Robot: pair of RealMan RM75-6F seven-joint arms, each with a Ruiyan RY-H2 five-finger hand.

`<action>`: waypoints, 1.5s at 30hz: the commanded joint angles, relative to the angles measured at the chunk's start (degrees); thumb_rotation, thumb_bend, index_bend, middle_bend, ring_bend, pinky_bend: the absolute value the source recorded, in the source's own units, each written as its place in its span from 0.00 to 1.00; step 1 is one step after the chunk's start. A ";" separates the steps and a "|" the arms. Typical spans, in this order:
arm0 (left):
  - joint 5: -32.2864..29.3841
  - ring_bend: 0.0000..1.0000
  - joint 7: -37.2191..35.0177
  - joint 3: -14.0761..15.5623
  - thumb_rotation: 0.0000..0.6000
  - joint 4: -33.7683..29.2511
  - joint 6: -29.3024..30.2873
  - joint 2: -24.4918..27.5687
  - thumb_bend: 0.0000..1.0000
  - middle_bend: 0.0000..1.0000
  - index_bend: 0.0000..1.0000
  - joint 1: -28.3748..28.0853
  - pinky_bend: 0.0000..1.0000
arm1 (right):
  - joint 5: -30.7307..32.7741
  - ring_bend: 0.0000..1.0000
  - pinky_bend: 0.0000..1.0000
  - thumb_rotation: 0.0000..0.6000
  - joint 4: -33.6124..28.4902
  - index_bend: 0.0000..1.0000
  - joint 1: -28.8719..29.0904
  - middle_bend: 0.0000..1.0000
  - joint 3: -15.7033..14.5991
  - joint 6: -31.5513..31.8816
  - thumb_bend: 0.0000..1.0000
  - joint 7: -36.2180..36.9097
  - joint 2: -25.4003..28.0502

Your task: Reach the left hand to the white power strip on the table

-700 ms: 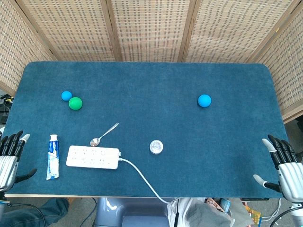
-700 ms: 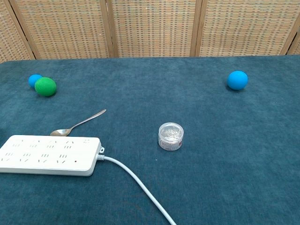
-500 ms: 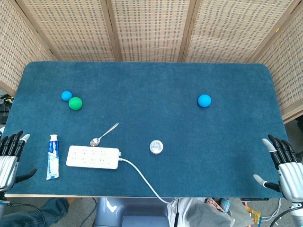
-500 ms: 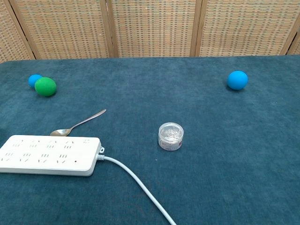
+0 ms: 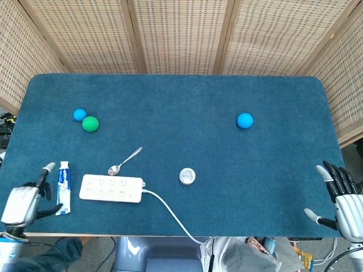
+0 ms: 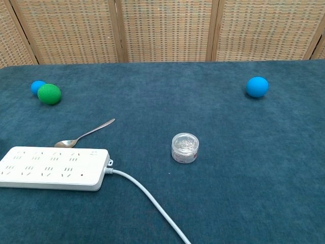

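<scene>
The white power strip (image 5: 111, 188) lies flat near the table's front left, its white cable (image 5: 170, 214) running off the front edge; the chest view shows the power strip (image 6: 53, 168) at lower left. My left hand (image 5: 25, 201) hovers over the table's front left corner, fingers apart, holding nothing, left of the strip with a toothpaste tube between them. My right hand (image 5: 343, 198) stays over the table's right front corner, fingers spread and empty. Neither hand appears in the chest view.
A toothpaste tube (image 5: 63, 187) lies just left of the strip. A metal spoon (image 5: 124, 161) lies behind the strip. A small clear jar (image 5: 187, 175) stands to its right. A green ball (image 5: 90, 123) and small blue ball (image 5: 79, 114) sit back left, another blue ball (image 5: 245, 120) right.
My left hand has moved right from beside the table's left edge to over the table's front left corner, closer to the tube and strip. The right hand is unmoved.
</scene>
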 commanded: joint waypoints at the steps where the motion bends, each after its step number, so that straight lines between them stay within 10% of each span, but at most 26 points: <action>1: -1.15 1.00 0.38 1.46 1.00 -2.88 -6.49 -1.96 0.94 1.00 0.00 -2.55 1.00 | 0.11 0.00 0.00 1.00 0.02 0.00 0.08 0.00 0.03 -0.17 0.00 0.17 0.03; 17: -13.31 1.00 10.09 0.21 1.00 -7.19 -19.76 -10.28 1.00 1.00 0.22 -9.65 1.00 | 1.17 0.00 0.00 1.00 0.16 0.00 0.74 0.00 0.11 -1.87 0.00 1.50 0.32; 45: -25.60 1.00 20.36 -0.92 1.00 -6.12 -21.52 -17.53 1.00 1.00 0.23 -15.25 1.00 | 2.27 0.00 0.00 1.00 0.58 0.00 1.17 0.00 0.33 -2.87 0.00 3.62 0.84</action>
